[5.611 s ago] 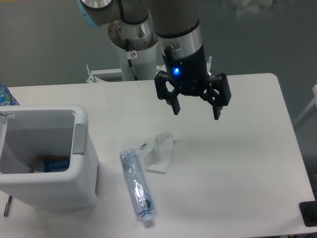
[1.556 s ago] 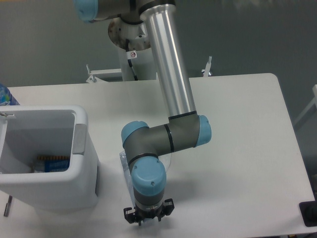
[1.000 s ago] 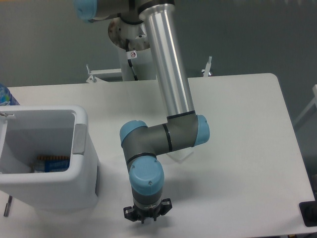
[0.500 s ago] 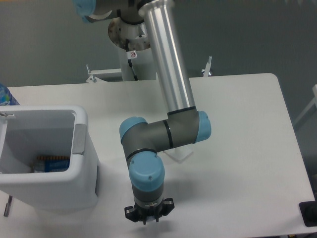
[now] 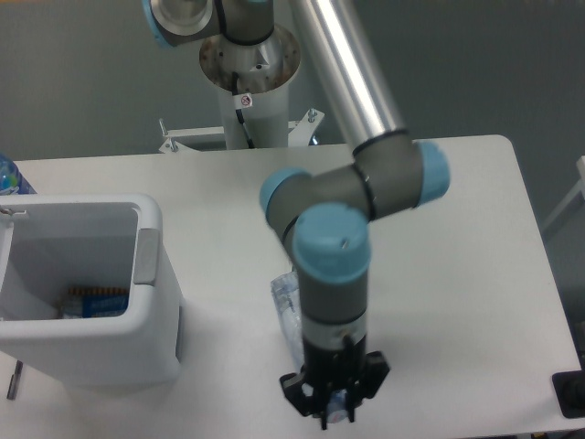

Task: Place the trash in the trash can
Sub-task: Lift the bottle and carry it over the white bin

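Down at the near edge of the tabletop, the gripper points down at a slant, its dark fingers drawn in close around the bottle — a bluish-white bit of it shows right between the tips, so they look closed on its lower end. The bottle's crushed, clear bluish body runs up and to the left from there, its upper end poking out beside the arm's wrist; most of the middle is hidden behind that wrist, and whether the bottle is touching the tabletop or just off it, I cannot tell. The wrist leans a little with a light blue cap on top, a grey elbow joint just behind it, and the silver tube of the arm climbing away to the top of the frame. The wrapper — not visible, the arm covers that patch. Well off to the left sits the bin, white, open-topped, thick-rimmed, with a grey panel on the side facing the arm, and something blue and orange lying at the bottom inside.
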Controlling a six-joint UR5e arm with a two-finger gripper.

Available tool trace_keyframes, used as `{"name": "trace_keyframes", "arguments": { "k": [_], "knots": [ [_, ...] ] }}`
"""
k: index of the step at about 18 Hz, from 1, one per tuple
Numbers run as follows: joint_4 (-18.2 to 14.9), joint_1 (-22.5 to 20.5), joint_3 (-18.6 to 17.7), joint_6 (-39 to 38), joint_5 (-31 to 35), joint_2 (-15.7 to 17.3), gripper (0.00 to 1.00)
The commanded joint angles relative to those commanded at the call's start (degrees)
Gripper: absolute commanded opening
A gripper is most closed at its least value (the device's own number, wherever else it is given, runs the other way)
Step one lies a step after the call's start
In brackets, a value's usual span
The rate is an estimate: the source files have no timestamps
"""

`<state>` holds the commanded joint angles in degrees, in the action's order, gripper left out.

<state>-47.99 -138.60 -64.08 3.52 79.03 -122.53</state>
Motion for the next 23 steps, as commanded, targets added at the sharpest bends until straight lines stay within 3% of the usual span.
{"name": "trace_keyframes", "arguments": {
  "k": [3, 6, 10, 17, 20, 23],
  "knots": [
    [0.35, -1.06, 1.15, -0.09, -4.74, 3.25, 0.25],
    [0.26, -1.32, -0.07, -0.09, -9.58, 7.03, 0.25],
    [0.26, -0.27, -0.17, -0.26, -11.26, 10.28, 0.25],
    [0.35, 5.87, -0.25, -0.09, -11.18, 14.42, 0.25],
    [0.35, 8.69, -2.01, -0.18, -11.18, 16.17, 0.25],
    [0.35, 11.41, -2.28, -0.26, -11.18, 16.62, 0.25]
  ]
}}
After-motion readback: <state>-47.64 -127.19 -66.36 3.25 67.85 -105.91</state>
